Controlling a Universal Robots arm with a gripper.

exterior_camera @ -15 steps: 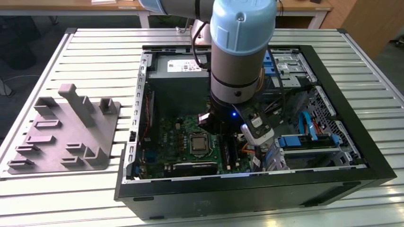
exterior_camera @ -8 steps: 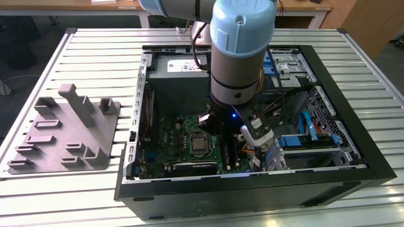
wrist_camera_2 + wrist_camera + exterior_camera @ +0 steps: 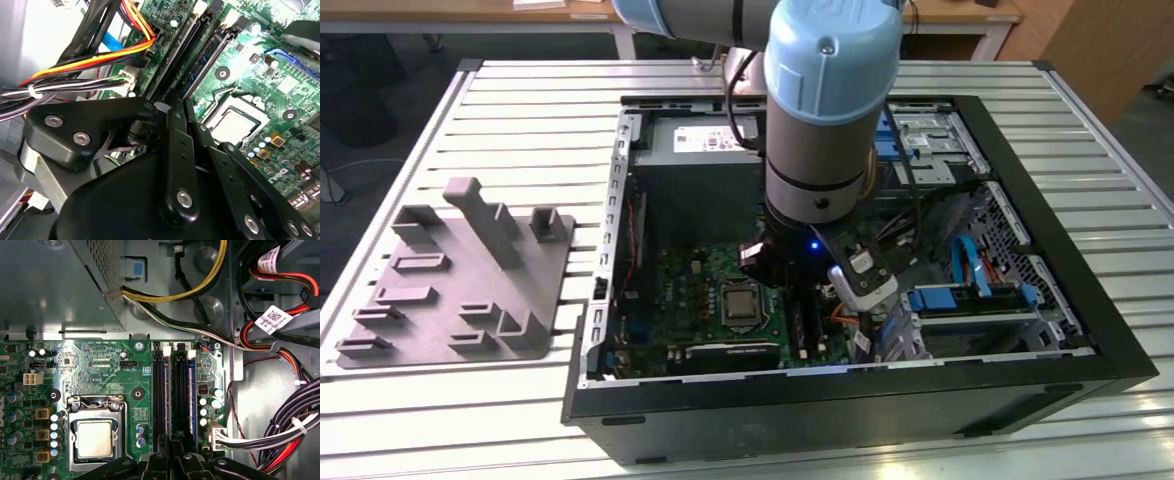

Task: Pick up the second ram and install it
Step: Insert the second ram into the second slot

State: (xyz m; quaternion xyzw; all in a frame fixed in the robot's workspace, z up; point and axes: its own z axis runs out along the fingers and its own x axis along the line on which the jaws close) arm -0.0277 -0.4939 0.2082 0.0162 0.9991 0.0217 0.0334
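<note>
The gripper (image 3: 172, 452) hangs over the memory slots (image 3: 172, 390), fingers nearly together apparently pinching the second ram (image 3: 176, 390) at its slot, so seating is in hand, needing straight downward pressure.

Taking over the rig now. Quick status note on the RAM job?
Gripper: down inside the PC case, at the end of the memory slots beside the CPU socket; all but shut.
Second ram: probably the stick standing in a slot; not certain.
Done: arm is at the slots.
Left: seating unconfirmed.
</note>
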